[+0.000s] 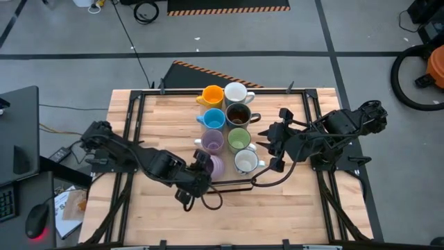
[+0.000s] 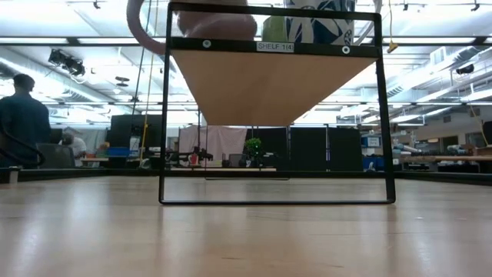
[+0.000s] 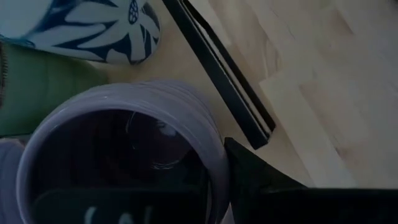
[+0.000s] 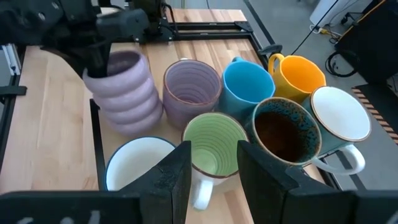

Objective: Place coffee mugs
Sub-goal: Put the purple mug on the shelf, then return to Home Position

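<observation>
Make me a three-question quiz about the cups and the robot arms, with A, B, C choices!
1. Which mug stands beside the orange mug at the far end of the shelf?
A. a white mug
B. a red mug
C. a black mug

2. How many mugs are there in all?
A. four
B. eight
C. twelve

3. What is the left gripper doing?
A. resting off the table
B. hanging open and empty
C. gripping a ribbed lavender mug

Answers:
1. A, the high view shows white next to orange.
2. B, the high view shows two rows of four.
3. C, the right wrist view shows a dark finger inside that mug's rim; the right gripper waits open nearby.
</observation>
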